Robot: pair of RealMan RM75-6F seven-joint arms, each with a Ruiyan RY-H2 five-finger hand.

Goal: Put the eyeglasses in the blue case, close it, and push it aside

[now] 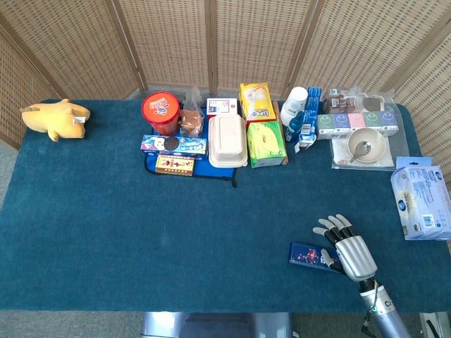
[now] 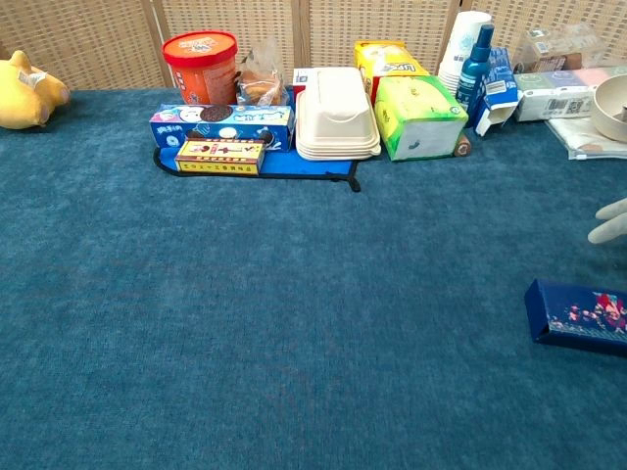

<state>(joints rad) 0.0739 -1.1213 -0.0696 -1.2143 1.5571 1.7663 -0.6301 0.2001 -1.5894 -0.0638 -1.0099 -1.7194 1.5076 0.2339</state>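
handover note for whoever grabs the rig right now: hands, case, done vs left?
Right hand: at the right end of the blue case, fingers spread; whether it touches the case cannot be told.
Left hand: not in view.
Blue case: closed, flat on the table near the front right. Eyeglasses not visible, presumably inside.
Done: the case is shut.
Left: probably just the push aside; check how far it should go.

Blue-clothed table [image 1: 106, 232]; closed, seemingly, blue case [image 1: 307, 254].
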